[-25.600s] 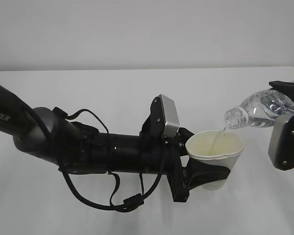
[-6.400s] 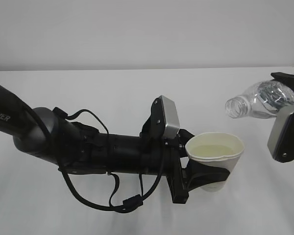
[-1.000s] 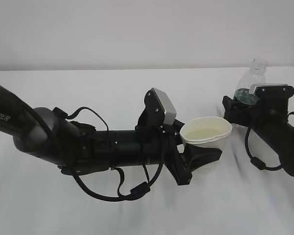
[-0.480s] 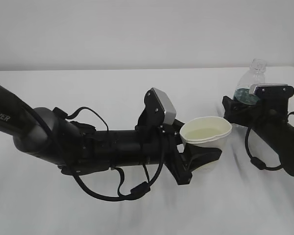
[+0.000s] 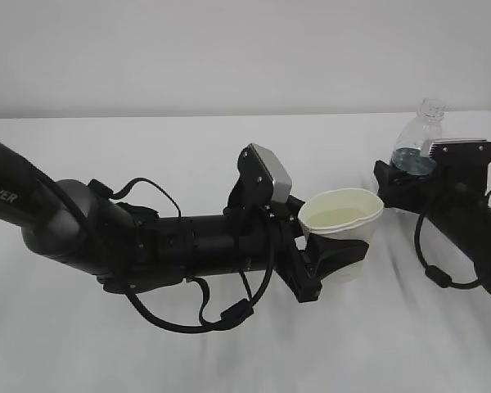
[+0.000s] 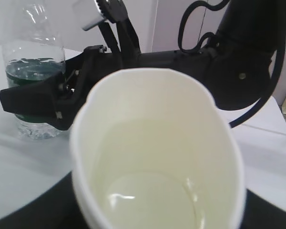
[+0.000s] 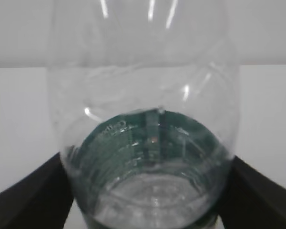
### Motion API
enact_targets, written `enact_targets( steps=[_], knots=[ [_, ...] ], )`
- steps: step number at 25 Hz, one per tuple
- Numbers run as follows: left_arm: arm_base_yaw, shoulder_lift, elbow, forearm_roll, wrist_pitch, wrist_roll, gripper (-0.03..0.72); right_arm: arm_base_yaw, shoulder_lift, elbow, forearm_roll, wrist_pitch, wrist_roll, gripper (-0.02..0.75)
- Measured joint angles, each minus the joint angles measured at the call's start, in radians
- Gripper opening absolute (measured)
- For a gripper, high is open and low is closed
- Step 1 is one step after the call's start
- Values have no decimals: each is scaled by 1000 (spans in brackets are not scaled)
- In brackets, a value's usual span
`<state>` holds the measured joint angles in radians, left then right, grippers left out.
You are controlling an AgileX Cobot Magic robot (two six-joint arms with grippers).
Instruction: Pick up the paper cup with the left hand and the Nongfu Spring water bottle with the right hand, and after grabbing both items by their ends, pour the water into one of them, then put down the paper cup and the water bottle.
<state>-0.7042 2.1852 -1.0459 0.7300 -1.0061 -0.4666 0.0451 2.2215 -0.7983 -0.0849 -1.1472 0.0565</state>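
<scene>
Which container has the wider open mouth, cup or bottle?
The paper cup, held by the left pincer: a broad rolled rim, squeezed oval. The Nongfu Spring water bottle stands upright with only a narrow uncapped neck.

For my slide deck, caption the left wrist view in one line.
Squeezed white paper cup holding clear water, with the clear ribbed plastic bottle standing upright on the white table behind.

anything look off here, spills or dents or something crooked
One thing: the paper cup is squeezed out of round. Its rim looks oval in the left wrist view, pinched by the left pincer. It holds water, and no spill shows on the table. The water bottle stands upright, uncapped, between the right pincer's open jaws.
</scene>
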Motion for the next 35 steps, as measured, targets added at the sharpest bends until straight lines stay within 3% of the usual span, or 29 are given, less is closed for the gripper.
enact_targets(
  steps=[10,18,35],
  knots=[
    [0,0,0,-2,1,0,411,0,-116,107,-9,0,-2,650],
    [0,0,0,-2,1,0,411,0,-204,247,-97,0,-2,640],
    [30,-2,0,-37,44,0,411,0,-359,485,-83,0,-6,627]
  ],
)
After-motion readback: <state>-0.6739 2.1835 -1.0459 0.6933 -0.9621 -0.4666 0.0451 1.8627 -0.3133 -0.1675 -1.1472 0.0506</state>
